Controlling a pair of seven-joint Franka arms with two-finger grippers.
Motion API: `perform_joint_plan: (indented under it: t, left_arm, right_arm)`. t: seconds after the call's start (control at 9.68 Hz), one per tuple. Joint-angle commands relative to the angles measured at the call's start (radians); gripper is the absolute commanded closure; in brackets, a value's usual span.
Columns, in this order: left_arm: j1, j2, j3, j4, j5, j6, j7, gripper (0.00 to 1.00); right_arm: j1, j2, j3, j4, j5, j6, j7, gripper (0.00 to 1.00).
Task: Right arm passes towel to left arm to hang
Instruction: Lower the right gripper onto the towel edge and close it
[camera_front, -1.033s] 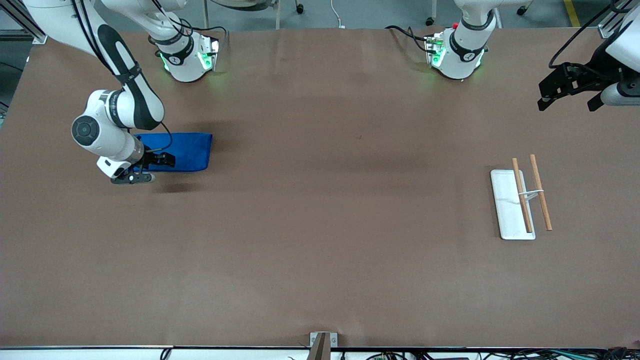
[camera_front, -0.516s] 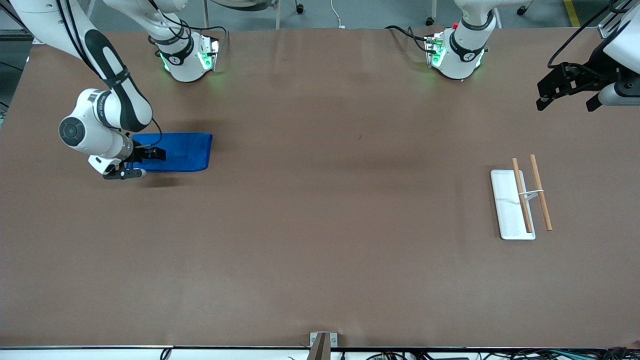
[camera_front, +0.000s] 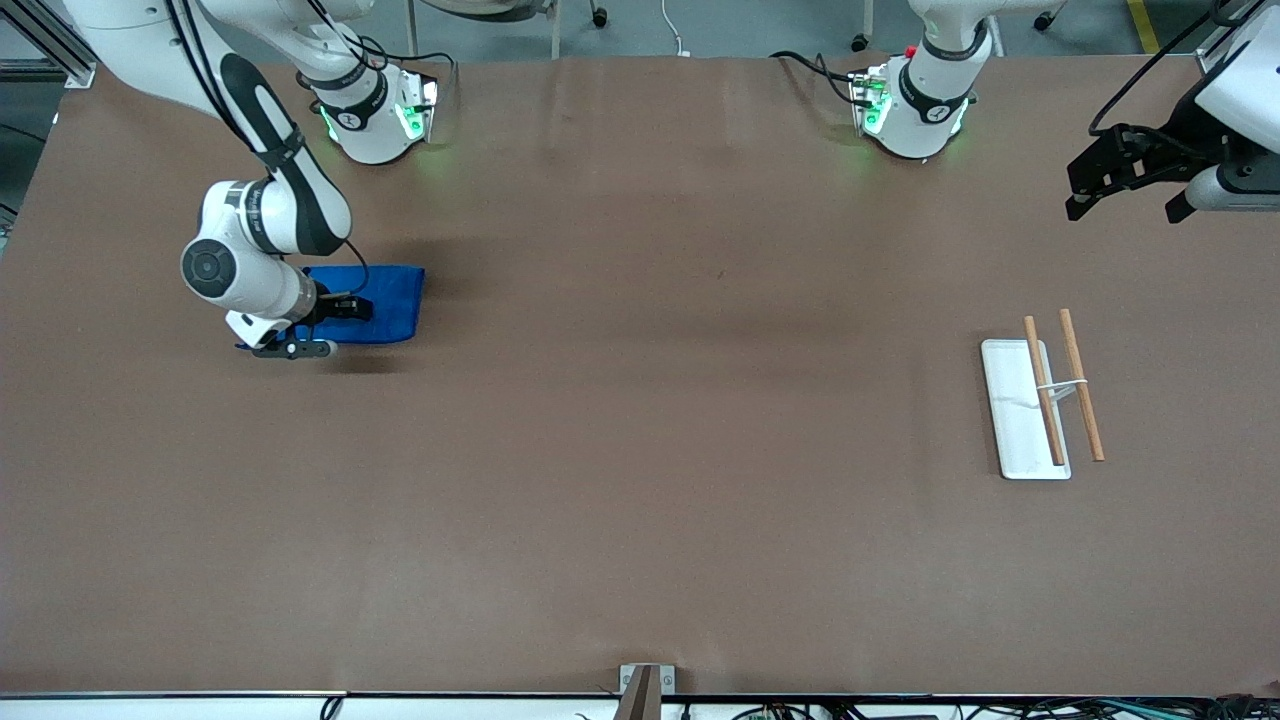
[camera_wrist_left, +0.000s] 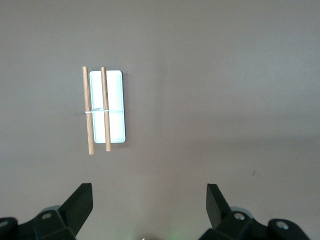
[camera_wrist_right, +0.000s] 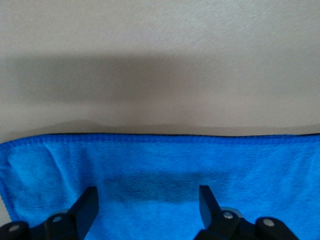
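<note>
While the brown surface (camera_front: 640, 450) carries the flat towel (camera_front: 385, 300) toward the right arm's end, the right gripper (camera_front: 315, 330) has shifted back over it, fingers (camera_wrist_right: 87, 205) spread, narrowing slightly. The left gripper (camera_front: 1125, 190) waits aloft, fingers (camera_wrist_left: 80, 200) wide apart.
</note>
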Motion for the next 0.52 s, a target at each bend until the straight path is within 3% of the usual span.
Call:
perform_joint_plan:
  t: [0.0, 0.41]
  left_arm:
    - [-0.002, 0.010, -0.003, -0.020, 0.012, -0.003, 0.006, 0.00]
    - [-0.001, 0.010, -0.003, -0.023, 0.006, -0.003, -0.001, 0.00]
  right_arm:
    - [-0.012, -0.014, -0.007, -0.025, -0.002, 0.011, 0.002, 0.10]
    - [-0.021, 0.009, -0.008, -0.026, -0.005, 0.027, -0.004, 0.11]
